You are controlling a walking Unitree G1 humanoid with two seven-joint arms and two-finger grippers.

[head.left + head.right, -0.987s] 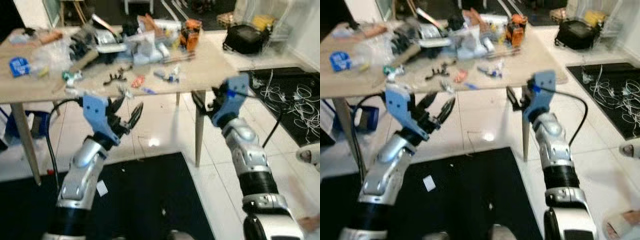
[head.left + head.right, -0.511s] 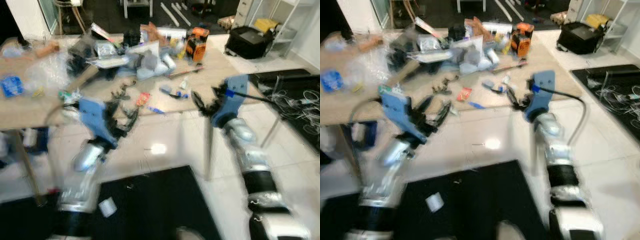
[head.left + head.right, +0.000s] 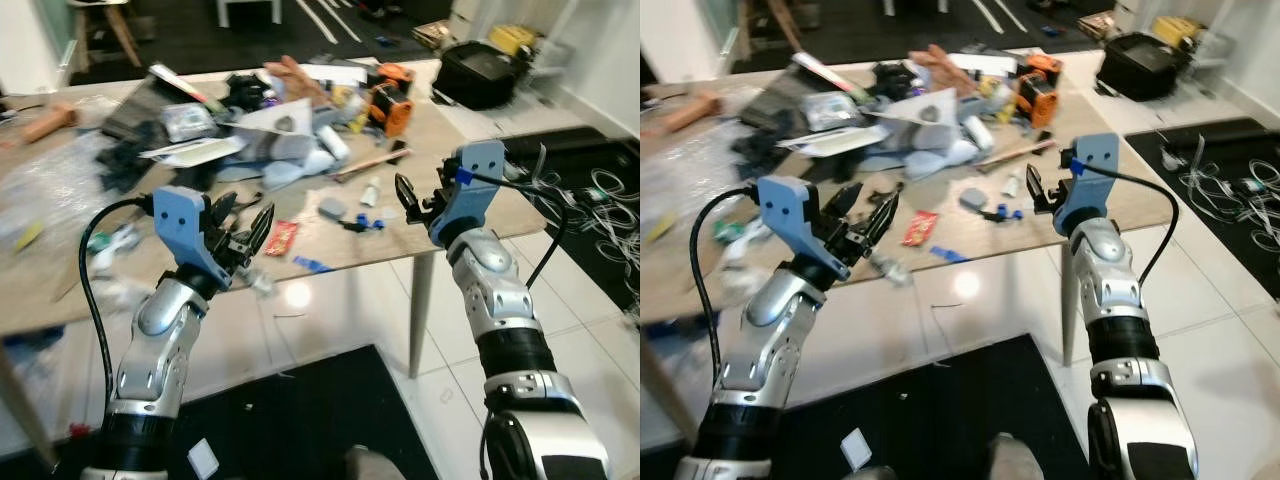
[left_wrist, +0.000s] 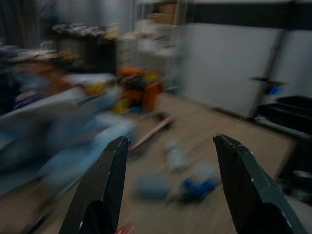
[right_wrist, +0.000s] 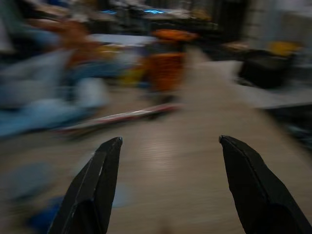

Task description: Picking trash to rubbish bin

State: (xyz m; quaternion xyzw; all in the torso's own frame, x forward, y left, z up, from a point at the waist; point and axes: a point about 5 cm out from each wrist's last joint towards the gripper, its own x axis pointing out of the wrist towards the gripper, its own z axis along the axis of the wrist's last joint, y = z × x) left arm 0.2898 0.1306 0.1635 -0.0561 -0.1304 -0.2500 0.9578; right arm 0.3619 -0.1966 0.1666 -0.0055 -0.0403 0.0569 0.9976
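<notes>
Small litter lies on the wooden table [image 3: 60, 290] near its front edge: a red wrapper [image 3: 281, 237], a blue scrap [image 3: 310, 264], a grey lump [image 3: 331, 207] and a small white bottle [image 3: 371, 190]. My left gripper [image 3: 243, 228] is open and hovers at the table's front edge, just left of the red wrapper. Over the table's right part my right gripper [image 3: 420, 195] is open, close to a blue-capped piece [image 3: 372, 223]. Both wrist views are blurred; the left gripper [image 4: 170, 141] and the right gripper [image 5: 168, 141] hold nothing between their fingers.
A heap of bags, papers and an orange tool [image 3: 386, 95] covers the far half of the table. A black bag [image 3: 480, 75] sits on the floor at the back right, with loose white cables [image 3: 610, 190] on a dark mat. A black mat [image 3: 300, 420] lies below me.
The whole picture has shifted as I came closer to the table. Both grippers, earlier in front of the table's edge, now reach over it. Both stay open.
</notes>
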